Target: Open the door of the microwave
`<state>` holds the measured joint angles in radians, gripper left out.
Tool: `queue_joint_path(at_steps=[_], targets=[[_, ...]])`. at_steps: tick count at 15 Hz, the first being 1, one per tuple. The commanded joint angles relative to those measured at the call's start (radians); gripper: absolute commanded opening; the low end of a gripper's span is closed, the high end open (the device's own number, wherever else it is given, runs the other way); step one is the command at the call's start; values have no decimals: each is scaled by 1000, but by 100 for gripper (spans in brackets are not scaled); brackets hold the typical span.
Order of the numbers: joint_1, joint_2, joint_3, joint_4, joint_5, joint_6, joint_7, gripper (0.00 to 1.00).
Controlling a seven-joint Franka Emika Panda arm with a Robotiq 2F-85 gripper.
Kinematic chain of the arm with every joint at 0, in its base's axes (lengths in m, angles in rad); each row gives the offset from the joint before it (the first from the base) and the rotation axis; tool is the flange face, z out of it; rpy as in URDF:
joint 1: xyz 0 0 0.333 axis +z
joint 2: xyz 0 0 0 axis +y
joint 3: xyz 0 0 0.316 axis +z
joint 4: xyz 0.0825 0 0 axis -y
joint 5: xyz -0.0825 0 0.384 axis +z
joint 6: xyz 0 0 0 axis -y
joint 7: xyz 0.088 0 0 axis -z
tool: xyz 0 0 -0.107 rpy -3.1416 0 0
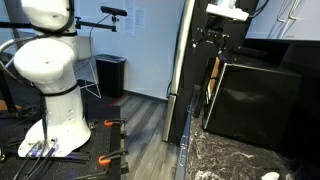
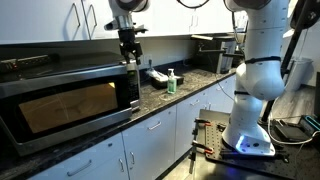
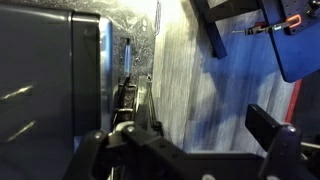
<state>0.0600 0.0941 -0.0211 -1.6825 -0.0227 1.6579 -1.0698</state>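
Working the approach step, you have the gripper (image 2: 130, 62) hanging at the right edge of the door (image 2: 72, 107) of the microwave (image 2: 60, 80), left on the counter (image 2: 192, 92), its jaws fully open; next move likely calls for hooking that edge and pulling outward.

Even room light fills both exterior views, while my wrist view is dimmer and soft, with pale glare streaks on the microwave (image 3: 35, 90).
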Motion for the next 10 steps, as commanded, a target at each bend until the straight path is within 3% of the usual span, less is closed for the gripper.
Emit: queue_joint_path(at_steps=[1, 10], targets=[[-10, 75, 36, 103, -9, -20, 20, 100], [19, 72, 100, 192, -78, -139, 115, 100]])
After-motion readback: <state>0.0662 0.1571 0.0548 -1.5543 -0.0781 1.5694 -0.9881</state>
